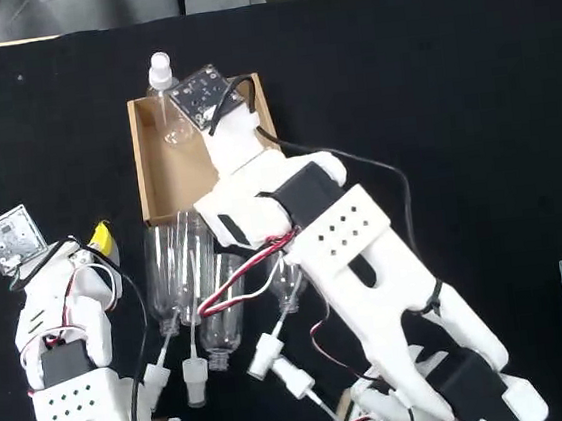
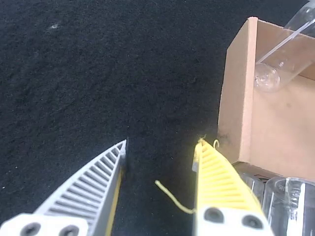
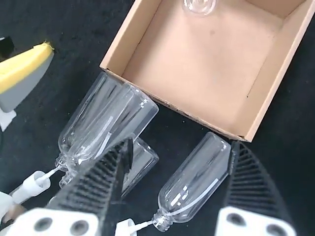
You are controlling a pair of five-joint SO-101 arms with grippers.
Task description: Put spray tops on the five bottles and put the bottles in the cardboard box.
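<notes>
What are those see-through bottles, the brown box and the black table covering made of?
Bottles: likely clear plastic, glossy; you see straight through them and light streaks run along their sides, though glass can't be excluded. Box: plain brown cardboard, matte, with a raw cut rim. Table covering: looks like black fabric, dull and slightly fuzzy with lint specks.

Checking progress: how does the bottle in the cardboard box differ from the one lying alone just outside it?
The boxed bottle leans up in a far corner of the cardboard box; the lone bottle lies flat on the table. The boxed bottle wears its white spray top; the lone bottle's loose top is off the neck, only its tube inside. Both are clear plastic.
</notes>
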